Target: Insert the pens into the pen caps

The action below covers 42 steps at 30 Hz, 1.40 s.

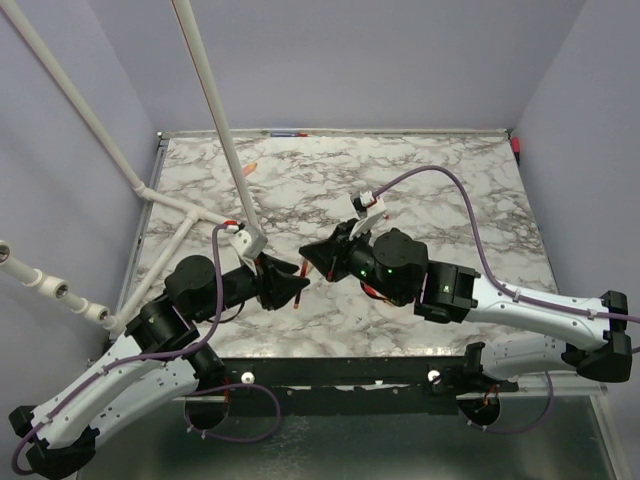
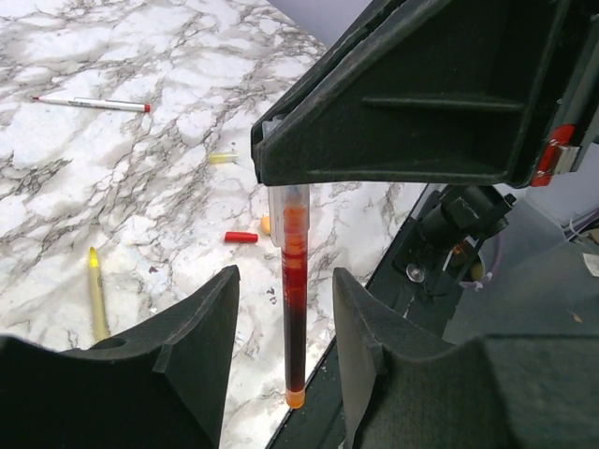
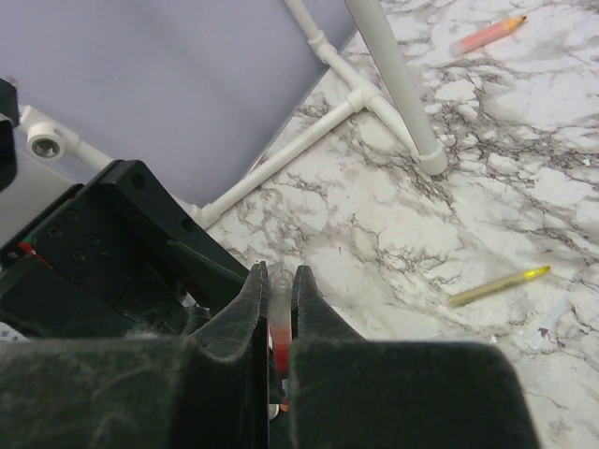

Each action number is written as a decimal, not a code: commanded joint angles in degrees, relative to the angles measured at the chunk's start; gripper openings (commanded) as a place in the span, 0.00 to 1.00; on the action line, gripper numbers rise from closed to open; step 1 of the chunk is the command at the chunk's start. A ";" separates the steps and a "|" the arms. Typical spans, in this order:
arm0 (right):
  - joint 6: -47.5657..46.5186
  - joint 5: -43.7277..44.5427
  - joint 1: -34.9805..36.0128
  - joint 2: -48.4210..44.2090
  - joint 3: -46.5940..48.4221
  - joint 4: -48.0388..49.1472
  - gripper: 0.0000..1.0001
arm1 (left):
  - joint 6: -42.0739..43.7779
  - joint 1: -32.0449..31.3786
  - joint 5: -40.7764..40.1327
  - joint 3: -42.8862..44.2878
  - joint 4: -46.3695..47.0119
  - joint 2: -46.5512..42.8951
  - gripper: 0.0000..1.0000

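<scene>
Red pen (image 2: 294,309) in tight R fingers (image 3: 245,313), btwn wide-apart L fingers (image 2: 201,337)

You've got a marble-pattern tabletop (image 1: 460,190) boxed by plain lavender walls (image 1: 380,60), white pipe frame (image 1: 213,110) standing at its left; light looks even, probably overhead.

I see a white marble-veined tabletop (image 1: 300,160); a white pipe frame (image 1: 215,110) stands on its left side, joined at a tee (image 1: 197,212); pale lilac walls (image 1: 350,60) enclose it on three sides.
</scene>
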 commanded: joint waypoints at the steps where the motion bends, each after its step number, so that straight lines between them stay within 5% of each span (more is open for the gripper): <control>1: -1.54 0.47 0.36 0.22 2.20 1.69 0.01 | 0.13 0.23 -1.17 -0.83 -1.15 1.21 0.44; 4: -1.95 0.19 0.41 0.39 2.78 2.13 0.01 | 0.19 0.24 -1.08 -0.80 -1.28 1.95 0.37; 11: -2.15 0.04 0.40 0.89 2.80 2.22 0.01 | 0.32 0.26 -1.08 -0.17 -1.54 3.54 0.00; 15: -1.68 0.54 0.36 1.06 2.44 1.05 0.02 | -0.14 0.28 -3.10 0.26 -2.09 3.92 0.00; 18: -0.77 2.52 0.40 1.59 2.93 -2.19 0.29 | -1.08 0.26 -6.92 0.70 -3.02 4.38 0.00; 27: -1.69 16.31 0.27 0.90 2.62 -15.33 0.50 | -8.42 0.26 -22.42 1.90 -8.82 10.77 0.00; 42: 2.65 19.40 -1.14 -4.45 -6.44 -23.45 0.55 | -23.98 0.26 -42.57 -2.38 -15.66 23.08 0.00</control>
